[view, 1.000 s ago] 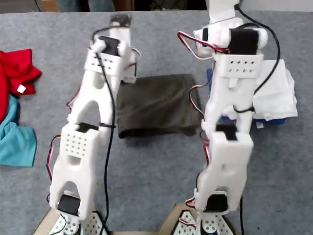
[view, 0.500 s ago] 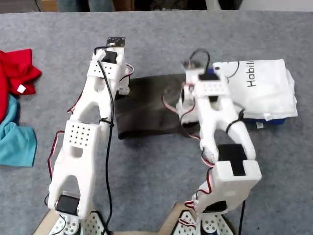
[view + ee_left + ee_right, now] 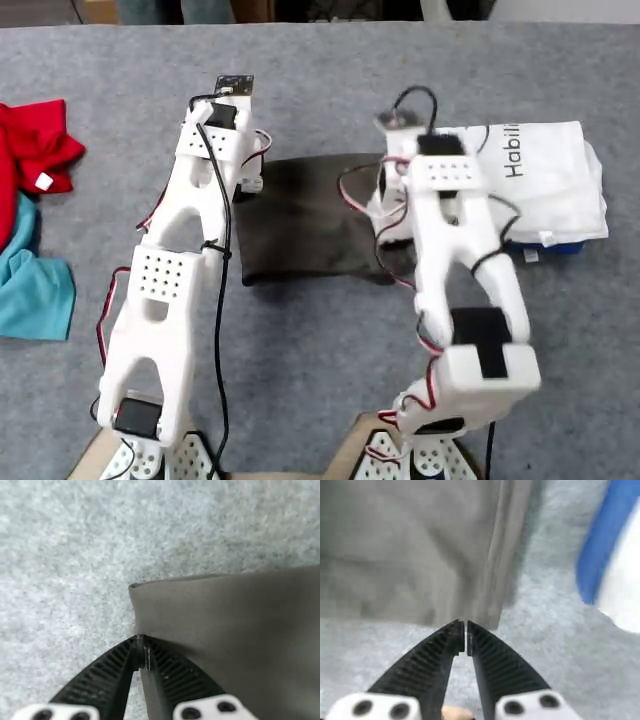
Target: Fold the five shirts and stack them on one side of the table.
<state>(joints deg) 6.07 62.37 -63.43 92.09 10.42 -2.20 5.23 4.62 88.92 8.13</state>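
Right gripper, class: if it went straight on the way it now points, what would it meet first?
Most likely the dark folded shirt, at its edge just ahead; depth is unclear.

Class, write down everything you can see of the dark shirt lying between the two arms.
The dark shirt is olive-brown soft cloth, folded into a flat rectangle on the grey table. The left gripper presses on one side edge; the right gripper, shut, sits at the opposite edge. A white folded shirt lies beside it.
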